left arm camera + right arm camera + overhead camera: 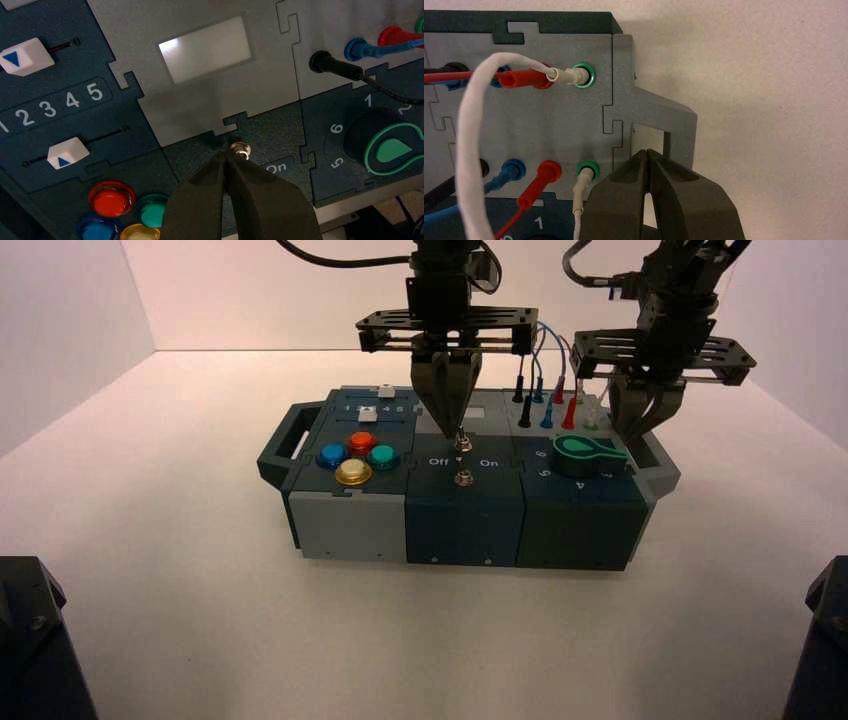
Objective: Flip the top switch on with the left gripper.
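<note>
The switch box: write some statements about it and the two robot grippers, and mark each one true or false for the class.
1. The left gripper is at the top switch. True.
2. The right gripper is over the coloured buttons. False: it is by the box's right-hand handle.
3. The red button is one of four round buttons. True.
4. The knob has a red outline. False: its outline is green.
5. The light grey window is nearer the bottom switch than the top one. False: it is nearer the top one.
6. White, red, blue and black plugs are on the box. True.
</note>
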{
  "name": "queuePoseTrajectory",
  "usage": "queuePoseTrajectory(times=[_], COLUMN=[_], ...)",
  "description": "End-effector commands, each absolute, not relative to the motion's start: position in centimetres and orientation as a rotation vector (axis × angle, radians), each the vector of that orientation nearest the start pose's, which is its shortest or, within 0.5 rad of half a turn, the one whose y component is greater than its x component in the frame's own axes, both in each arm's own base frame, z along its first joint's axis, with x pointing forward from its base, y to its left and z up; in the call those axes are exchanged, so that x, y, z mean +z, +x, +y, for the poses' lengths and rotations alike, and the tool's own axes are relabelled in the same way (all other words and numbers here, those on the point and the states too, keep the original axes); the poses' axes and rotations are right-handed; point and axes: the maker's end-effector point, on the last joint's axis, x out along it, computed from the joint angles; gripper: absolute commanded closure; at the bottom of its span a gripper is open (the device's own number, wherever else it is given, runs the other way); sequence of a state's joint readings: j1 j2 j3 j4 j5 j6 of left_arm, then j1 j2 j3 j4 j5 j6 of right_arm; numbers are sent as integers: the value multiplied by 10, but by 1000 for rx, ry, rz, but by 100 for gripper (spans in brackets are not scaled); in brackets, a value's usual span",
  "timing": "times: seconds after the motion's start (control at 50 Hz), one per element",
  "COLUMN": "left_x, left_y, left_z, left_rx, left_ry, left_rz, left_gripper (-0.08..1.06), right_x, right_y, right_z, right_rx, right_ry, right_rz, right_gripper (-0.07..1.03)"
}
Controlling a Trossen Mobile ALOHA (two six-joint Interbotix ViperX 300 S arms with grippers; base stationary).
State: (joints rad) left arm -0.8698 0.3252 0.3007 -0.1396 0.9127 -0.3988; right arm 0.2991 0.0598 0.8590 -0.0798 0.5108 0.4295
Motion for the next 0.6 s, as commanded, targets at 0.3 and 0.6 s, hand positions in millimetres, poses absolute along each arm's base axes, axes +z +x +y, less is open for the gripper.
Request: queuePoseTrajectory(times=[0.3,0.6], left_x=[60,72], left_y=[229,229], left_z=[-353,-318], left_rx=[-459,-405], left_ry=[219,257], left_rz=[1547,1504], left_gripper=[101,101], right_x=[-4,-4], right_y=[268,269], right_z=[77,78], right_rx=[-38,-36], right_ry=[33,32], right_rz=[1458,1457], right_gripper=[99,99])
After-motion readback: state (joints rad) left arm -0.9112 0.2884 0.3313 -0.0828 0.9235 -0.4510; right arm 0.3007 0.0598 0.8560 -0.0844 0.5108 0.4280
